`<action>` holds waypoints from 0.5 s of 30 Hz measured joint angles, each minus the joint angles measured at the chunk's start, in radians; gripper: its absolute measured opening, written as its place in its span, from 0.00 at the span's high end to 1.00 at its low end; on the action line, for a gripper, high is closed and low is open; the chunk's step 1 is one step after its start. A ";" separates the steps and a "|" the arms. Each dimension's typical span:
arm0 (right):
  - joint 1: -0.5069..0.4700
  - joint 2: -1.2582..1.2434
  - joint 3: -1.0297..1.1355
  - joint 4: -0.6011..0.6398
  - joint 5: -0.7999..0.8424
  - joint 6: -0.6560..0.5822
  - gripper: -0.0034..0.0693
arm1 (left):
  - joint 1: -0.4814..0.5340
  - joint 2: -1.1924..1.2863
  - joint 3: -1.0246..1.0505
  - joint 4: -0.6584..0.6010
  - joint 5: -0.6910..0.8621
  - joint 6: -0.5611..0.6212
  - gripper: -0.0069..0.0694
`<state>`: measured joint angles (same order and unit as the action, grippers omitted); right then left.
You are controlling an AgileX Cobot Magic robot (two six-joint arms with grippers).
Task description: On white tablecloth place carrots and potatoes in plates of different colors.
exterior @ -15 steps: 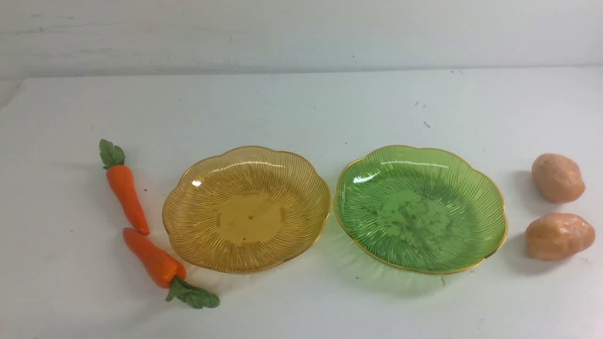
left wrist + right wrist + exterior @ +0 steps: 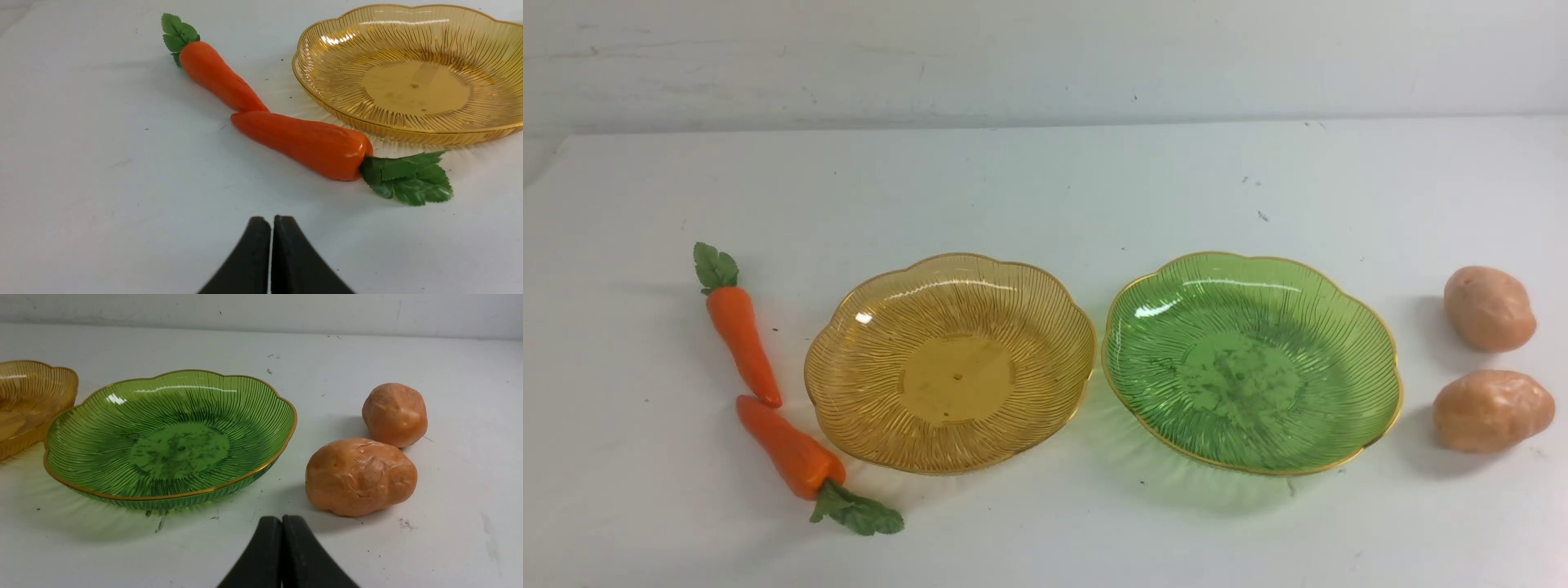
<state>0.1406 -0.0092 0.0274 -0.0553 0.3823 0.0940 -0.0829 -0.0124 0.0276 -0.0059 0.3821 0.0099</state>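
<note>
Both jaws are being kept fully closed w/ nothing gripped. The left gripper [image 2: 271, 232] is being pointed toward the carrots [image 2: 788, 447], lying tips close together on the white tablecloth [image 2: 1045, 188] left of the amber plate [image 2: 956, 380]. The right gripper [image 2: 282, 531] is being pointed toward the potatoes [image 2: 1492, 410], right of the green plate [image 2: 1241, 380]. Each veg is prob. being staged beside its own plate for short carries.
</note>
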 joint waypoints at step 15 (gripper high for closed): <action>0.000 0.000 0.000 0.000 0.000 0.005 0.97 | 0.000 0.000 0.000 0.006 0.000 0.001 0.91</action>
<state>0.1406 -0.0092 0.0274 -0.0553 0.3823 0.0994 -0.0829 -0.0124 0.0276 0.0000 0.3821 0.0108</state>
